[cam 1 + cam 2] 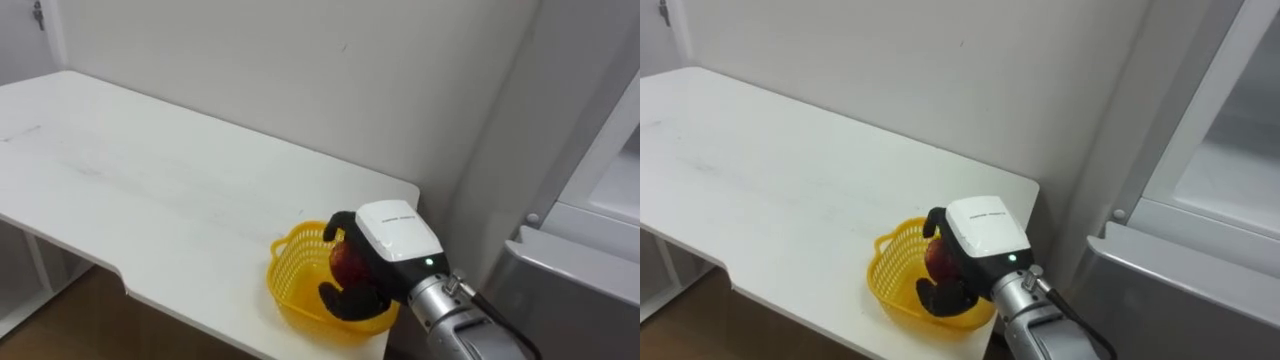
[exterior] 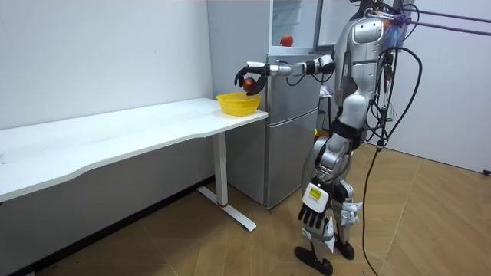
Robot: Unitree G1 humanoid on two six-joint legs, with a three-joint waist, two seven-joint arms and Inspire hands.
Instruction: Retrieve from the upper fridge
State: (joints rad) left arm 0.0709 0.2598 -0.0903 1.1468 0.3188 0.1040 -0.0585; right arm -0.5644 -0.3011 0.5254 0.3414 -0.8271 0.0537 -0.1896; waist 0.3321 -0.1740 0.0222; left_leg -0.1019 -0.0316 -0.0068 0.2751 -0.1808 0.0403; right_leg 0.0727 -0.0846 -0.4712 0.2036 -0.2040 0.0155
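Apple (image 1: pixel 347 265) is out of the fridge (image 2: pixel 291 130), which stands just beside the white table (image 1: pixel 150 190). The yellow basket (image 1: pixel 285 275) sits at the table's corner. The right hand (image 1: pixel 392 240), curled round the fruit, hovers over the basket. It should probably lower inside the rim before uncurling. The left hand (image 2: pixel 313 207) hangs slack.

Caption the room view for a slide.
Beside the fridge, the right hand holds a red fruit over the yellow basket on the table.
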